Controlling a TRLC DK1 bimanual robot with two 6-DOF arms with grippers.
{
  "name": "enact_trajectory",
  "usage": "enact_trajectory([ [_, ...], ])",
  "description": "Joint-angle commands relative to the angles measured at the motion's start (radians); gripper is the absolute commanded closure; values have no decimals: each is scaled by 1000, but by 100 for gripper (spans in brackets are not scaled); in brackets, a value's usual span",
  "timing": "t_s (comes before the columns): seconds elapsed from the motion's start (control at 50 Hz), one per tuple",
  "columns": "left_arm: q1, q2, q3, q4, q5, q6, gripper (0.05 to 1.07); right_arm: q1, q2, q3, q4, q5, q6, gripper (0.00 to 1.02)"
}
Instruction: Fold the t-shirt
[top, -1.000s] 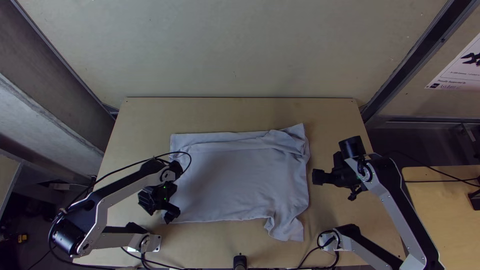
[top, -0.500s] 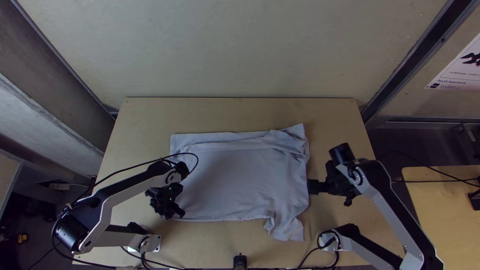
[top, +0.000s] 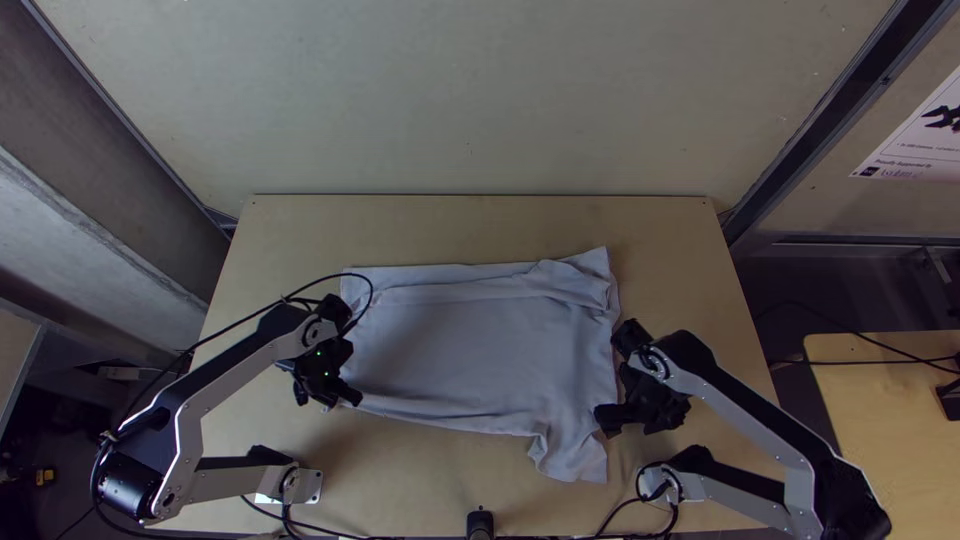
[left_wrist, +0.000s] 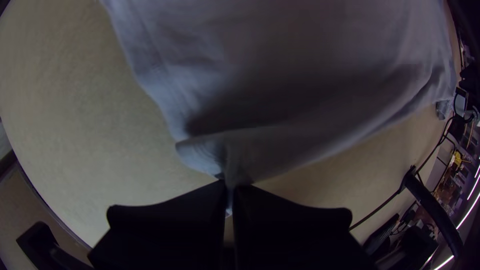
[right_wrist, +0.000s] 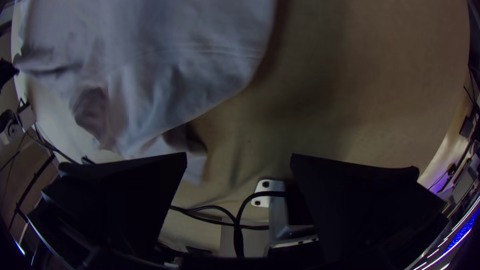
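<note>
**A:** ok what's on your end, big stuff first?

**B:** Light wooden table (top: 460, 222), with my t-shirt (top: 480, 350) lying across the middle. It's mostly spread out, with a ridge of doubled cloth along the far side and some bunching at the far right corner. A loose flap (top: 572, 458) sticks out at the near right.

**A:** and your jaws?

**B:** Right gripper (top: 607, 419) is next to the shirt's right edge, near that flap. In the right wrist view its jaws are spread wide with nothing between them. Can't tell if it's touching the cloth tbh. Left gripper (top: 355, 399) is at the near left of the shirt.

**A:** holding anything?

**B:** Yep, in the left wrist view the left gripper (left_wrist: 229, 186) has its jaws pressed nearly together, pinching a little bit of the shirt's near left corner (left_wrist: 199, 153), and the cloth creases into the grip.
</note>
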Motion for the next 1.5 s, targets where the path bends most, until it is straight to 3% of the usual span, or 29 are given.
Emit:
enact_trajectory([
  [0.0, 37, -24, -7, -26, 6, 45, 104, 38, 18, -16, 18, -21, 43, 11],
  [0.9, 77, -18, -30, -10, 6, 62, 104, 208, 311, 66, 201, -29, 130, 13],
  [0.96, 78, -18, -34, -8, 6, 63, 104, 213, 321, 48, 215, -29, 127, 21],
  [1.0, 78, -18, -39, -6, 6, 65, 104, 225, 318, 36, 232, -29, 126, 32],
  [1.06, 80, -18, -45, 1, 6, 65, 104, 256, 275, 10, 291, -18, 124, 58],
  [1.12, 83, -17, -53, 6, 6, 68, 104, 274, 228, -9, 360, 11, 124, 96],
  [1.14, 85, -17, -54, 7, 6, 68, 104, 276, 220, -10, 368, 14, 124, 100],
  [1.48, 127, -23, -8, 15, 7, 59, 104, 222, 128, 16, 291, 29, 103, 99],
])
